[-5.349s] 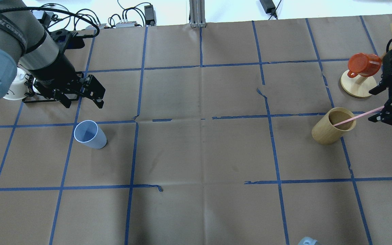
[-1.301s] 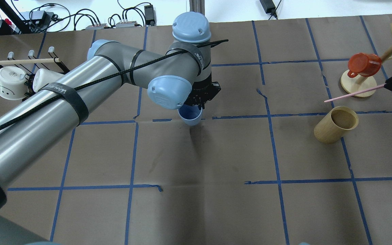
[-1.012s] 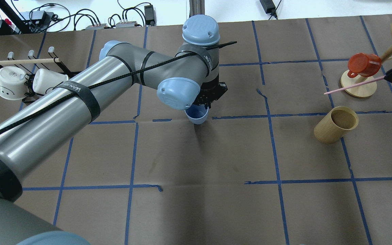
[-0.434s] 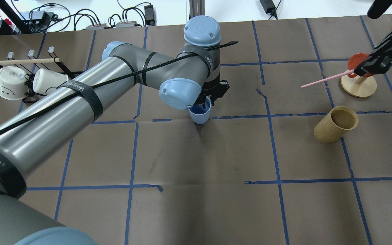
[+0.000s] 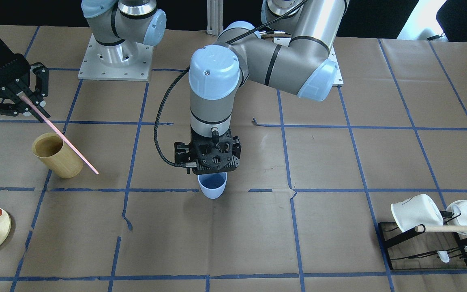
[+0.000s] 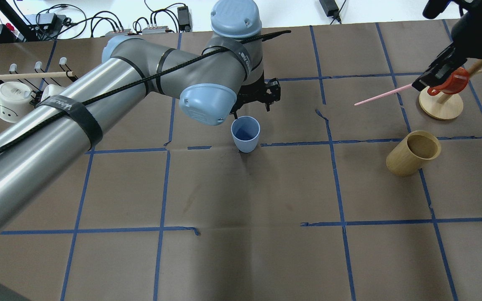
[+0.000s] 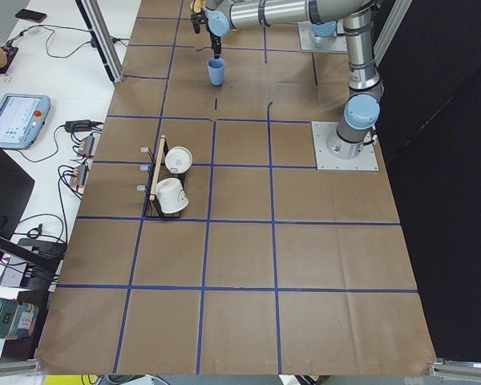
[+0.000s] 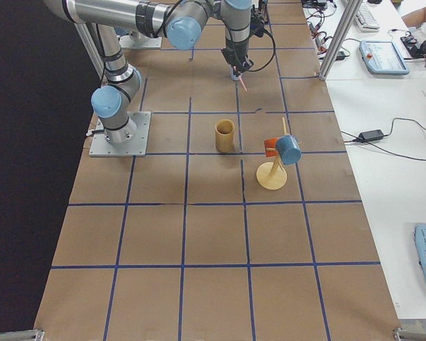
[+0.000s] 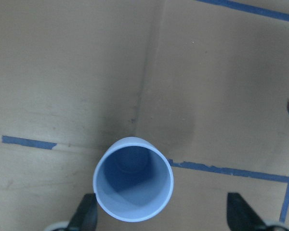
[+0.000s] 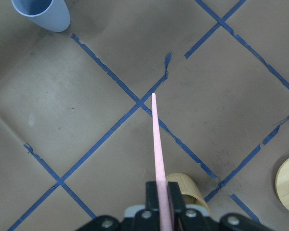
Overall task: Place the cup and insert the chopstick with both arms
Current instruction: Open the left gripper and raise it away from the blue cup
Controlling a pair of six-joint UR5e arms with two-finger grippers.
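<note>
Cup (image 6: 245, 133) stands upright on surface (image 6: 241, 234). Left fingers (image 9: 85, 216) are spread apart just above cup, not touching it. Right fingers (image 6: 426, 81) are clamped on chopstick (image 6: 381, 97), well to cup's right, tip toward it. Best: lift left arm straight clear, then steer tip over cup's mouth.

You'll see the light blue plastic cup (image 6: 245, 133) standing upright and empty, mouth up, near the middle of the brown-papered worktop (image 6: 245, 200), just beside a blue tape line. The thin pink chopstick (image 6: 381, 95) is off the worktop, clamped by one end in the right gripper (image 6: 421, 83), with its free tip pointing toward the cup but well apart from it.
</note>
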